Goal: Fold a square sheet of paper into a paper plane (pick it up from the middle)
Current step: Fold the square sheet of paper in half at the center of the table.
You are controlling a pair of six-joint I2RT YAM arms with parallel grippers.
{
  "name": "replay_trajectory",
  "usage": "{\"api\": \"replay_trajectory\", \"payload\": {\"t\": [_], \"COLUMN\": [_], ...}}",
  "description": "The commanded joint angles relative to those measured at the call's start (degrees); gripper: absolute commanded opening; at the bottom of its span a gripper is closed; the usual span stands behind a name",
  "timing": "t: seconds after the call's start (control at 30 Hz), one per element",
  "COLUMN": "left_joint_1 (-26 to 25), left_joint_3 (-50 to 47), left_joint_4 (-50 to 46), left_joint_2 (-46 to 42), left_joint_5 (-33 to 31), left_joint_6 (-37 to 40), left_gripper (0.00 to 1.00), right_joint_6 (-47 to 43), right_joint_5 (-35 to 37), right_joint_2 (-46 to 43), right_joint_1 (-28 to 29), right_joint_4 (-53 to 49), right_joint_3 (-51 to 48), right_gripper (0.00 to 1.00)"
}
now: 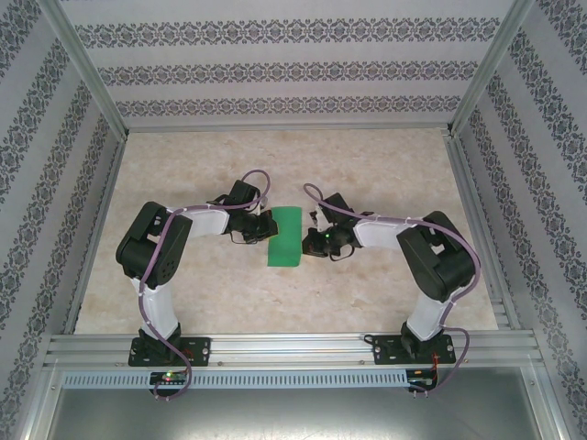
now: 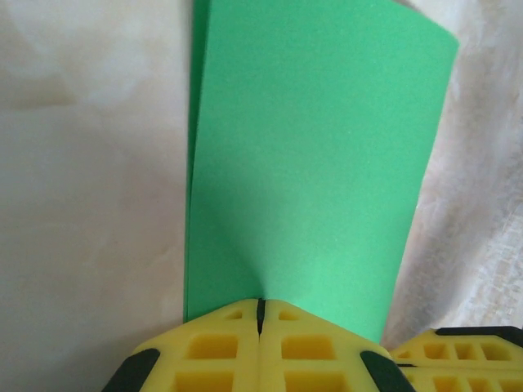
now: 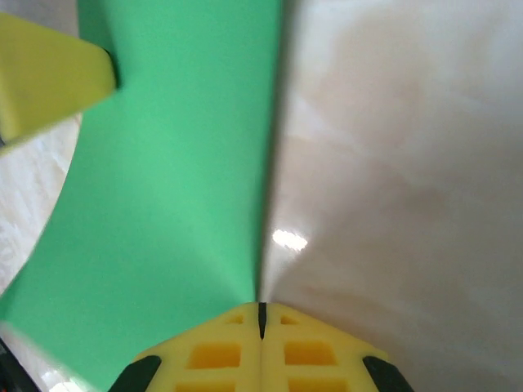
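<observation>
Two pairs touch one green sheet of paper [image 1: 285, 236]: left fingers [image 2: 214, 353], right fingers [image 3: 214, 356], pressed together.

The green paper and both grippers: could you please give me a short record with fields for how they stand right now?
item: green paper, doubled over, two layers showing along one edge
shape from above: narrow rectangle
place: middle of the table, between the two arms
left gripper: shut, on top of the paper from its left side
right gripper: shut, at the paper's right edge
plane: not yet formed
</observation>
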Motion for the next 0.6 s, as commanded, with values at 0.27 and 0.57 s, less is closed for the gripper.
{"api": "replay_trajectory", "payload": {"t": [0.27, 0.57], "left_joint_1": [-0.3, -0.3], "left_joint_3": [-6.1, -6.3], "left_joint_4": [-13.2, -13.2], "left_joint_2": [8.6, 8.3], "left_joint_5": [-12.1, -12.3], "left_joint_6": [-0.2, -0.3], "left_gripper": [0.0, 0.0], "right_joint_6": [3.1, 1.3], "right_joint_5": [-0.9, -2.5], "right_joint_2": [3.8, 7.4], "right_joint_1": [4.5, 6.2], "right_joint_4": [4.0, 4.7], "right_joint_3": [7.6, 5.8], "right_gripper": [0.0, 0.0]}}
